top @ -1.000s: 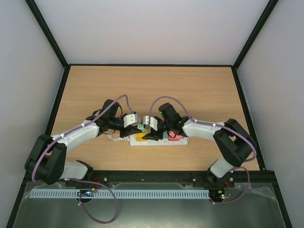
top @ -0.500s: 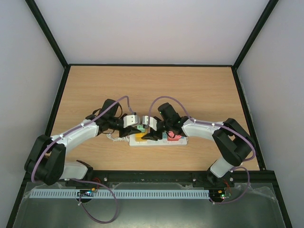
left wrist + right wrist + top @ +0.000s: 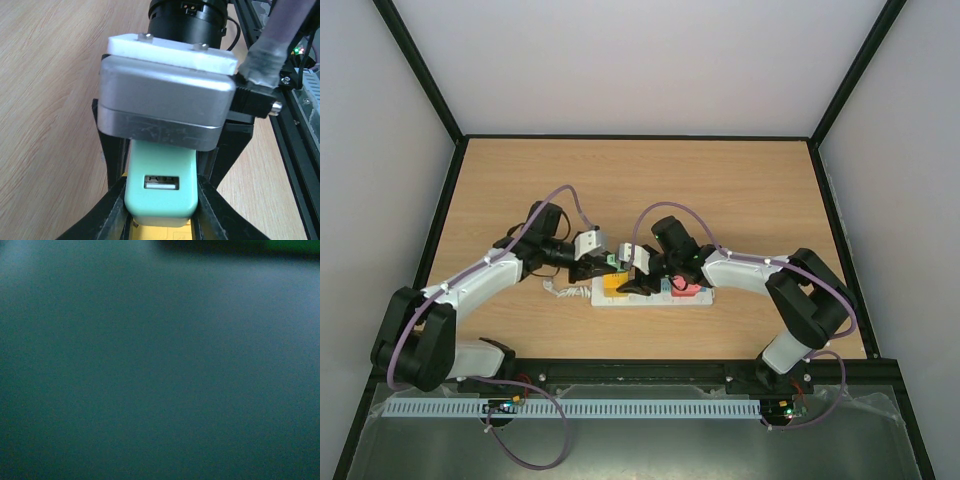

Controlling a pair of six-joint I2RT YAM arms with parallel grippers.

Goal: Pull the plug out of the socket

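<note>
the socket (image 3: 706, 298) lies on the table (image 3: 740, 190) near its front middle, long side running left to right. at its left end a mint plug (image 3: 160, 192) with a usb port stands over a yellow face (image 3: 161, 233); whether its pins sit in the socket cannot be told. the left gripper (image 3: 603, 270) clamps the plug, a black finger (image 3: 116, 200) pressed to each side. the right gripper (image 3: 636, 284) is down on the socket just right of the plug, and its grey wrist block (image 3: 165, 107) sits close behind the plug in the left wrist view. how wide its jaws stand cannot be told. the right wrist view is a dark teal blur.
</note>
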